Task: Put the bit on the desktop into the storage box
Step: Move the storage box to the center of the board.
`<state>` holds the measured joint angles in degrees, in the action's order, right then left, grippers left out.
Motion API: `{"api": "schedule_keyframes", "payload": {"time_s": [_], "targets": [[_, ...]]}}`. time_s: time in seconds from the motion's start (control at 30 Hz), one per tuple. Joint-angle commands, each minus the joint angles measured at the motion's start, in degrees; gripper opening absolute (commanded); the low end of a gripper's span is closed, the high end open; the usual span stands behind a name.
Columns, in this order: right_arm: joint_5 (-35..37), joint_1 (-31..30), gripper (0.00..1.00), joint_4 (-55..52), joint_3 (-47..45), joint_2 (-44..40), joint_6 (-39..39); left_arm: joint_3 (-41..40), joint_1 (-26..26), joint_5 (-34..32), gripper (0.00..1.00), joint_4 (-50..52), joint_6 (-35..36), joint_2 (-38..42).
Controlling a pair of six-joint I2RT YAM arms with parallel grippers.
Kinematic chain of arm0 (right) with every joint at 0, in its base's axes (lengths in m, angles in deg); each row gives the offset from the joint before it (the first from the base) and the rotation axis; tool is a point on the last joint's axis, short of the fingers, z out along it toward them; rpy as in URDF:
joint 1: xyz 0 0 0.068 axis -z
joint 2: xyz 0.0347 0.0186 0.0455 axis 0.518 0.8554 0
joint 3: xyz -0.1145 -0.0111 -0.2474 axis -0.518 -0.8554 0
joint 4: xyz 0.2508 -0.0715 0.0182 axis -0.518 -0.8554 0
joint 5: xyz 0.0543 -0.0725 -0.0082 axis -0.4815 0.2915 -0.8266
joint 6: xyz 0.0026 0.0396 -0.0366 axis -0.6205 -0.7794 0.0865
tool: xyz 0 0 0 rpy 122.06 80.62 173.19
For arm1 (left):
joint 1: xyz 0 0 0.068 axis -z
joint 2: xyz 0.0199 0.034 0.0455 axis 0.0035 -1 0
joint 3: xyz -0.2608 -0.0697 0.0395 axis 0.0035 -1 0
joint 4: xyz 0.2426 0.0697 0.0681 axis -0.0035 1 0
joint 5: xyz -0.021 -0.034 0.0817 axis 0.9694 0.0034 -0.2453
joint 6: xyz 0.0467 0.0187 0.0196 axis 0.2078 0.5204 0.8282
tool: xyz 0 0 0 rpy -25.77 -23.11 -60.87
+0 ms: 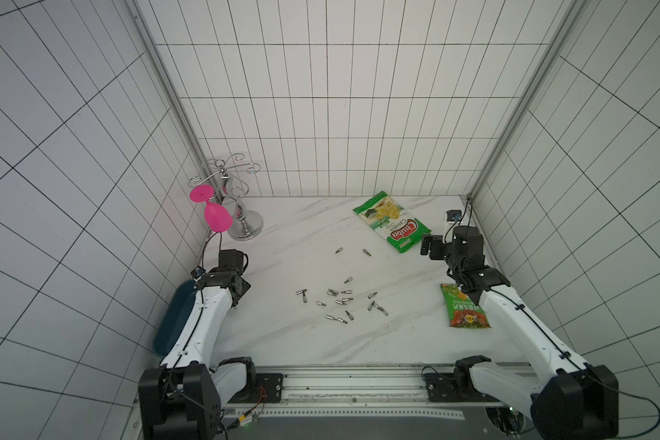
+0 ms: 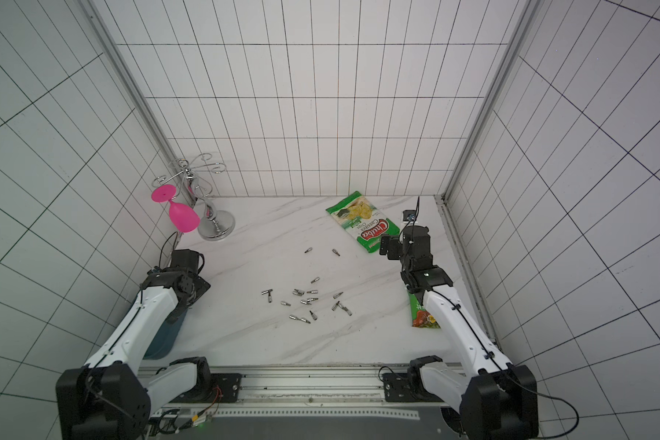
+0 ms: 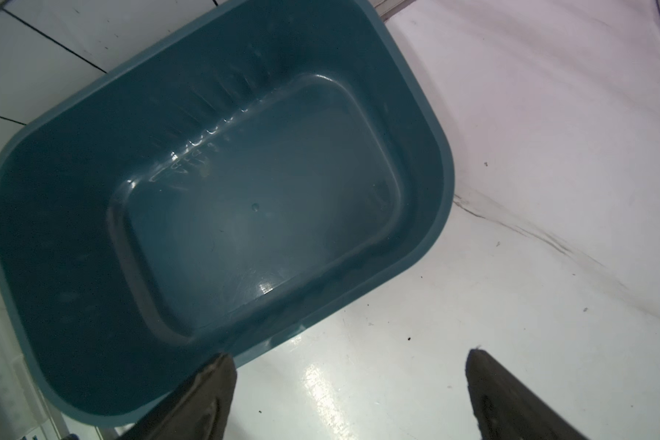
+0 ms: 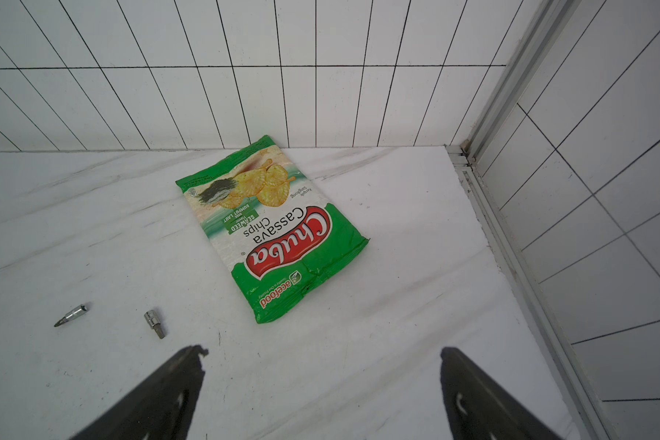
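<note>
**Asker:** Where are the bits?

**Me:** They're loose on the desktop (image 1: 321, 343). Most bits (image 1: 340, 301) lie scattered in a cluster around its middle. Two strays (image 1: 366, 252) lie apart from the cluster, toward the back edge.

**Asker:** And the box?

**Me:** The box (image 1: 170, 324) sits along the left edge, on the near half, with its long side by the wall (image 1: 92, 266). In both top views my left arm covers much of it. The cluster is well apart from it, with bare desktop between.

**Asker:** What are your grippers doing?

**Me:** My left gripper (image 3: 347, 356) is spread wide and grasps nothing. It hangs at the box's inner long rim. One finger (image 3: 206, 392) overlaps that rim and the other is over bare desktop. I can't tell whether the first one touches. My right gripper (image 4: 322, 350) is spread just as wide and is also free. It's near the right edge and faces the chips bag (image 4: 271, 228) and the back right corner.

**Asker:** How much room is there to move?

**Me:** The middle is open on all sides of the cluster. A rack (image 1: 244, 221) with a pink glass (image 1: 216, 217) takes up the back left corner. The chips bag lies just off the back edge, toward the right. A snack bag (image 1: 465, 308) lies by the right edge, partly under my right arm.
</note>
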<state>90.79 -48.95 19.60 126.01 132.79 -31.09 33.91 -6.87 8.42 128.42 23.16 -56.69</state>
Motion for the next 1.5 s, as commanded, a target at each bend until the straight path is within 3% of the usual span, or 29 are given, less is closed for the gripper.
{"api": "schedule_keyframes", "payload": {"time_s": [0.0, 0.3, 0.5, 0.73, 0.97, 1.47], "targets": [[0.0, -0.6, 0.99, 0.1, 1.8, -0.8, 0.5, -0.6, -2.6, 4.3, 0.98, -5.7, 4.4, -2.1], [0.8, -0.7, 0.99, -1.6, 2.6, -1.6, 0.9, 0.8, -6.2, 13.9, 0.98, -10.5, 8.4, -12.7], [1.2, -1.0, 0.99, -2.6, 2.1, -2.3, 1.2, 2.3, -6.0, 17.2, 0.97, -11.7, 9.7, -15.1], [1.6, -1.7, 0.99, -3.1, 2.4, -2.3, 1.1, 2.6, -6.3, 15.2, 0.97, -10.5, 10.6, -11.3], [2.6, -2.0, 0.99, -3.5, 2.7, -2.6, 1.8, 4.1, -6.1, 21.3, 0.95, -12.5, 11.5, -17.4], [4.2, -2.0, 0.99, -4.6, 2.0, -3.5, 2.8, 23.4, 5.4, 25.1, 0.93, -10.0, 12.9, -32.3]]}}
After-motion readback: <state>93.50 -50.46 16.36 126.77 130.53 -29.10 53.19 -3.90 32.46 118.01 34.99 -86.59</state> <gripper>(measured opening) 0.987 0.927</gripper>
